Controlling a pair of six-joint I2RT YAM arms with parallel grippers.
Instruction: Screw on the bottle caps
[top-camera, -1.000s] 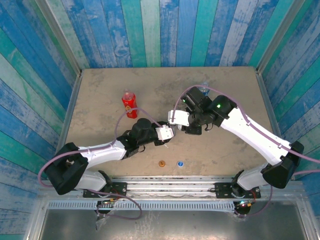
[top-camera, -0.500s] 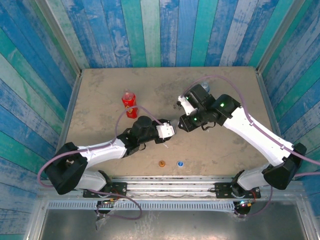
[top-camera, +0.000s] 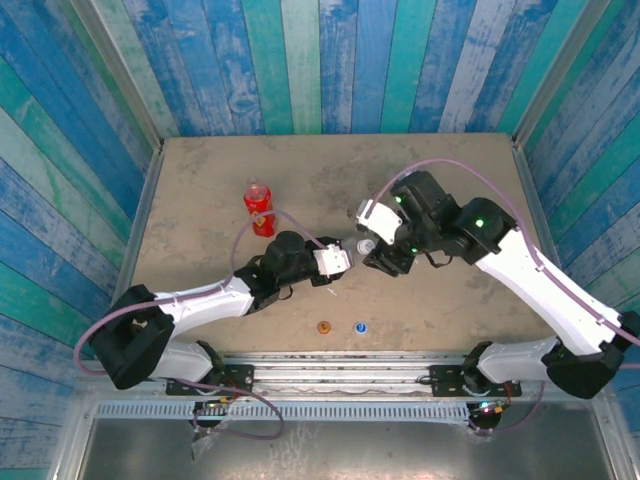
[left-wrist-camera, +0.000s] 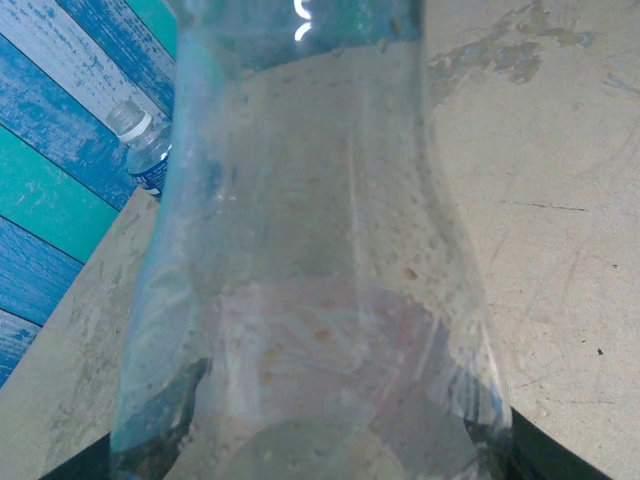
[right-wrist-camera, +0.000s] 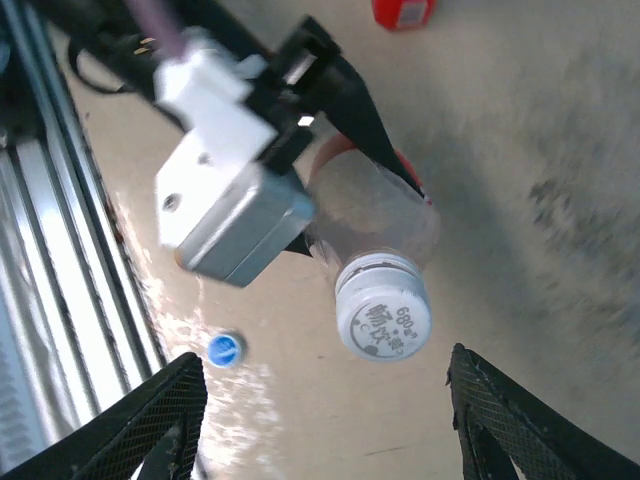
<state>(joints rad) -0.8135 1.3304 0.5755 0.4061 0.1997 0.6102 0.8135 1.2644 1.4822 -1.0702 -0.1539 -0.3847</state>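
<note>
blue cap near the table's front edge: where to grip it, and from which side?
Grip the blue cap across its round side wall, coming straight down. It lies flat and low on the table, so a sideways approach would find little to catch. The orange cap sits apart on its left; closing near-to-far should keep clear of it.

The left arm (top-camera: 210, 300) stretches low across the table toward the centre, with the left gripper (top-camera: 345, 258) clamped around a clear bottle (right-wrist-camera: 375, 205). The right arm (top-camera: 540, 280) bends inward, and the right gripper (right-wrist-camera: 326, 380) points down with its fingers spread wide.
</note>
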